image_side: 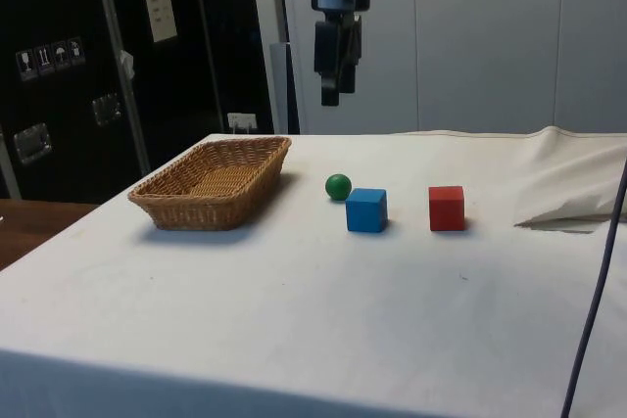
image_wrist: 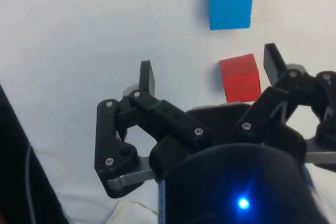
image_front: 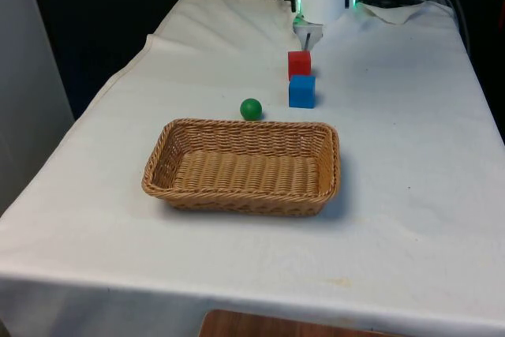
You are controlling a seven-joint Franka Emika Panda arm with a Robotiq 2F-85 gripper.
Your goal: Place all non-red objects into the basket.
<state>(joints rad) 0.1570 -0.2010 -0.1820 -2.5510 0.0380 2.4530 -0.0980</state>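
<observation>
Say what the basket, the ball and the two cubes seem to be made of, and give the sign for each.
Basket: woven wicker or rattan, tan, matt; the interlaced strands show.
Ball: smooth green, perhaps plastic or painted wood; it cannot be told.
Blue cube and red cube: flat, even, matt faces with sharp edges, probably painted wood or foam.

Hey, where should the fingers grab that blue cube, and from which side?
Come from above and close the fingers on two opposite flat side faces of the blue cube. It sits flat and upright, with a gap to the red cube and green ball.
</observation>
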